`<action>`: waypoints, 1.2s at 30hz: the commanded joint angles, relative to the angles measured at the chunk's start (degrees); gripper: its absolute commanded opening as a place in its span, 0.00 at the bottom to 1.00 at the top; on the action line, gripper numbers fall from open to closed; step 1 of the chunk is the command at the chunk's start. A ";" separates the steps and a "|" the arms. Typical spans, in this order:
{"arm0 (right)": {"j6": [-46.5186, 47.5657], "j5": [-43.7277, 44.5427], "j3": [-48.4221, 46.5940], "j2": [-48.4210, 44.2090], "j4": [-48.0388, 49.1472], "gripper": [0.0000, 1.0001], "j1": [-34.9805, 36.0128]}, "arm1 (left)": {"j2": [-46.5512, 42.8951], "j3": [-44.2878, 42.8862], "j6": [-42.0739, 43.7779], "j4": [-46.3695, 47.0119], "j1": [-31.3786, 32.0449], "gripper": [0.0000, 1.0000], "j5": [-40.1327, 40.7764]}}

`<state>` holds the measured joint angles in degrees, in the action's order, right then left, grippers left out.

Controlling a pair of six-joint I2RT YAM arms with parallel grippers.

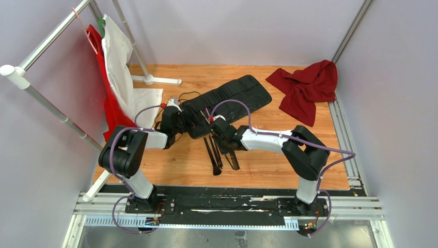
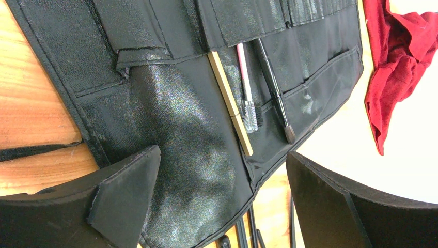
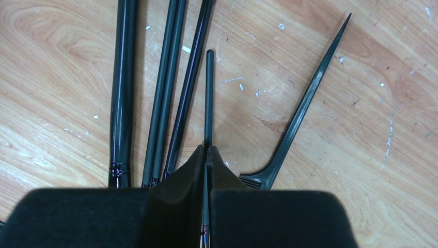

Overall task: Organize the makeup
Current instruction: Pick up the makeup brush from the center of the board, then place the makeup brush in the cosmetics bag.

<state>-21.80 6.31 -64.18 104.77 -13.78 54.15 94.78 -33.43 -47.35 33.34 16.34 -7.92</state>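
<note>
Your right gripper [image 3: 207, 151] is clamping shut on one thin black brush handle [image 3: 208, 93] among the loose brushes [image 1: 217, 154] lying on the tabletop [image 1: 268, 165], just beside the near end of the roll-up case [image 1: 232, 95]. The comb [image 3: 304, 103] is lying alongside them. Your left gripper [image 2: 222, 155] is hovering over the case with its jaws apart. A tan-handled brush [image 2: 230, 103], a pink-handled brush [image 2: 243, 67] and a black brush [image 2: 272, 88] are sitting in the case's slots.
</note>
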 commanded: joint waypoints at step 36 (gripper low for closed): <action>17.52 5.25 -27.28 1.50 -17.01 0.01 -9.60 | 1.72 -0.67 0.16 -0.91 0.45 0.98 -0.07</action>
<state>-9.39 12.53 -85.58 103.28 -27.75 47.09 94.87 -33.45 -47.35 33.39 16.34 -7.92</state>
